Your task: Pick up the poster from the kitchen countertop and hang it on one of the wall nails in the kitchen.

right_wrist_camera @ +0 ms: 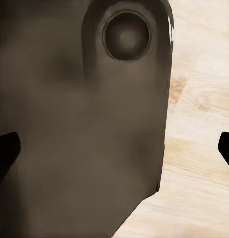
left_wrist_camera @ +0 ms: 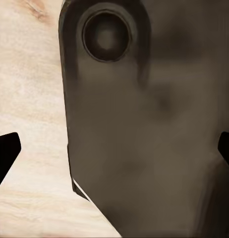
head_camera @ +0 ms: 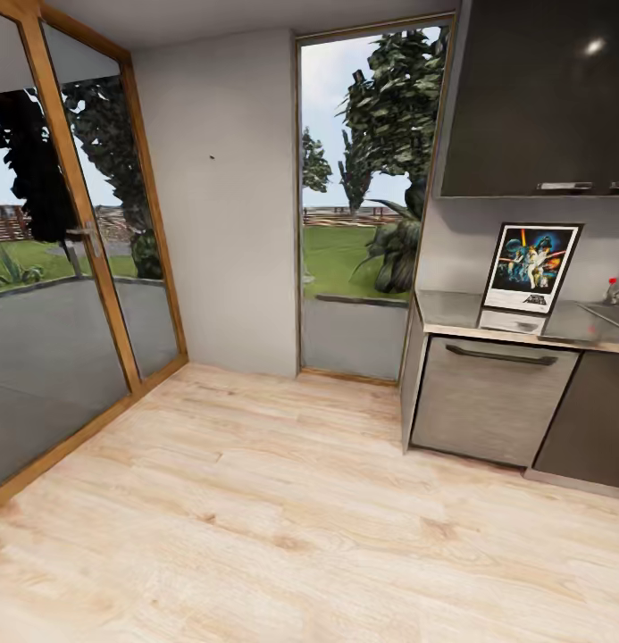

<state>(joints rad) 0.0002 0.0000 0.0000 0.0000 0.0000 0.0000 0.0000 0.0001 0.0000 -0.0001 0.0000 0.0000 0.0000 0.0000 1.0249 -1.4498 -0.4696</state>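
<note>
Head view: the poster (head_camera: 531, 268) stands upright on the kitchen surface (head_camera: 452, 313), leaning against the grey wall behind it, and its dim mirror image lies on the glossy top just in front of its lower edge. A dark upper cabinet (head_camera: 537, 98) hangs above the poster; a grey drawer front with a dark bar handle (head_camera: 501, 355) sits below the poster, under the pale front edge of the surface. Beside the poster, toward the sink corner (head_camera: 613, 314), a tap is partly visible. One wall nail (head_camera: 212, 157) shows as a dark dot on the grey wall panel well apart from the poster, between the tall window (head_camera: 358, 196) and the wood-framed glass door (head_camera: 68, 241). Light plank floor (head_camera: 255, 518) runs from the cabinet base forward. Left wrist view: the left hand (left_wrist_camera: 114, 153) has its two dark fingertips set wide apart and holds nothing; a dark robot body part lies beyond them, over the floor. Right wrist view: the right hand (right_wrist_camera: 114, 153) is likewise spread wide and empty, a dark robot part beyond it.
</note>
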